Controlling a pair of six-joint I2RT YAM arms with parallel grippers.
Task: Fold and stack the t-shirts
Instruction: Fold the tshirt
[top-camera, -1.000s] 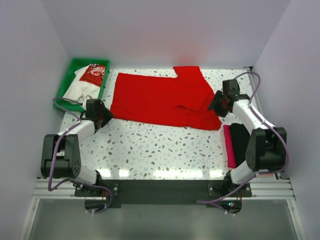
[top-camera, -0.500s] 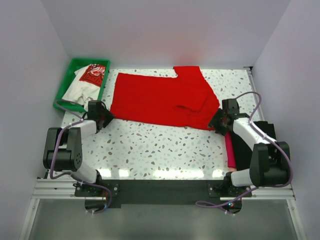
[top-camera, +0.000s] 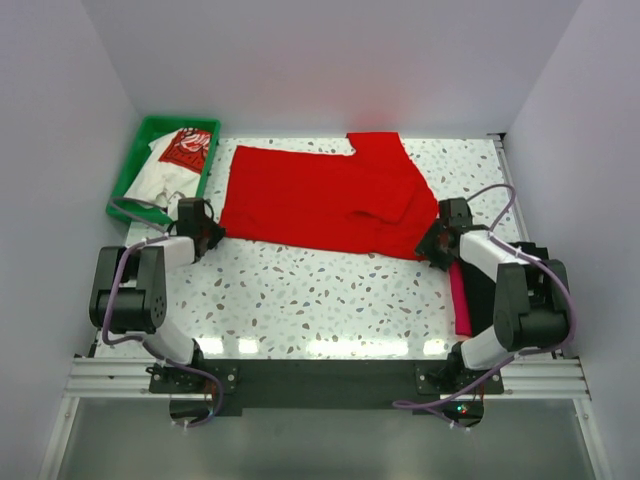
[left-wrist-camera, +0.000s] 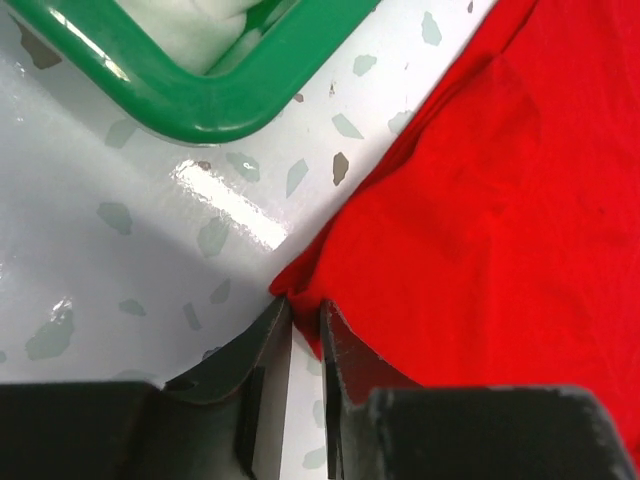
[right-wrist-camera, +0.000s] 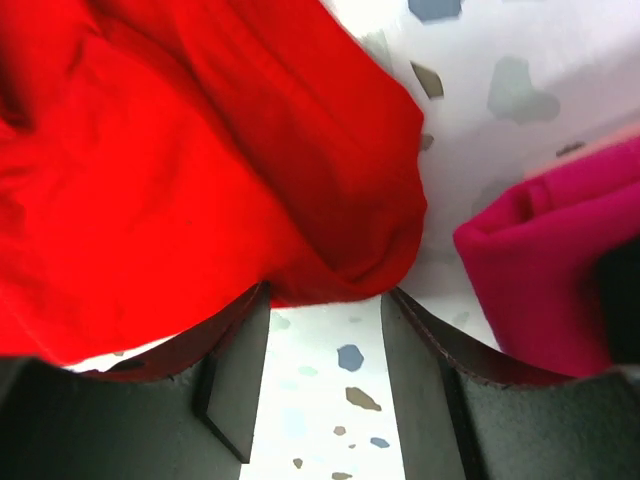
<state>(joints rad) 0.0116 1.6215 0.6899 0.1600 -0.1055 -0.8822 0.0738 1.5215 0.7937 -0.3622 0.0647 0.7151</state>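
The bright red t-shirt (top-camera: 320, 195) lies spread across the back of the table, one sleeve folded over at the right. My left gripper (top-camera: 204, 232) is at its near-left corner; in the left wrist view the jaws (left-wrist-camera: 303, 308) are pinched on that corner of red cloth (left-wrist-camera: 480, 200). My right gripper (top-camera: 437, 245) is at the near-right corner, open, with the folded red hem (right-wrist-camera: 200, 150) at its fingertips (right-wrist-camera: 325, 300). A white t-shirt with a red print (top-camera: 165, 165) lies in the green tray (top-camera: 180, 121). Folded magenta (top-camera: 461, 295) and black (top-camera: 482, 280) shirts lie at the right.
The green tray's corner (left-wrist-camera: 200, 105) is close to the left gripper. The magenta fold (right-wrist-camera: 550, 250) lies just right of the right gripper's jaw. White walls close in the table on the left, back and right.
The right gripper has moved from the shirt's right side toward the near edge, to the near-right corner. The left gripper has stayed at the near-left corner while its arm drew in.
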